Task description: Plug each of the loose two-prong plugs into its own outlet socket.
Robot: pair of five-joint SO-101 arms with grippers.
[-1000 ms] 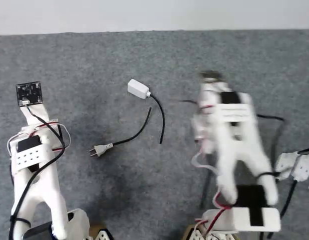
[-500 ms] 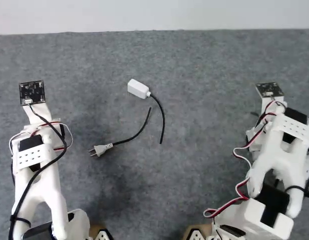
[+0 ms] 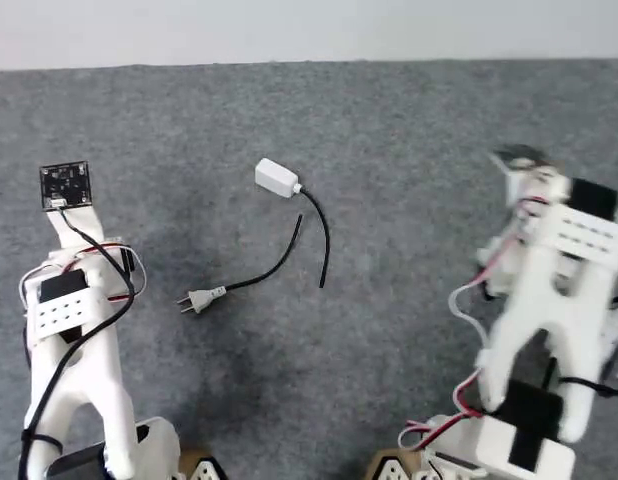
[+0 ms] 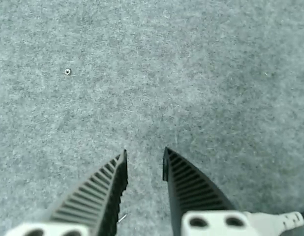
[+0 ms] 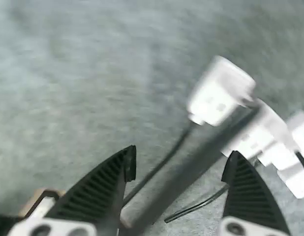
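Grey felt-like table covering (image 3: 389, 120), seen from above and from both wrists. Nearest me, the two white arms stand at the table's near edge: the left arm (image 3: 69, 330) on its own side, the right arm (image 3: 549, 300) on the other.

The left gripper (image 4: 144, 160) hangs over bare grey covering. Its black ribbed fingers (image 4: 110, 184) are parted by a narrow gap with nothing between them. A small round speck (image 4: 67, 72) lies farther out.

The right gripper (image 5: 182, 157) is spread wide and holds nothing. Beyond its fingertips I see a white rectangular outlet socket block (image 5: 221, 91) on a thin black cord (image 5: 167, 157). More white blocks (image 5: 270, 142) sit just beside it. A dark blurred strand crosses in front of them, and I cannot tell what it is.

Between the arms, well apart from both, lies the loose two-prong plug (image 3: 194, 299) on a curved black cable (image 3: 269, 272). Its prongs point toward the left arm's side. Farther off lies a second white socket block (image 3: 276, 178), with a black lead (image 3: 322, 235) curving back toward me. The plug is not in it.

A pale wall strip (image 3: 289, 30) lies beyond the table's far edge.
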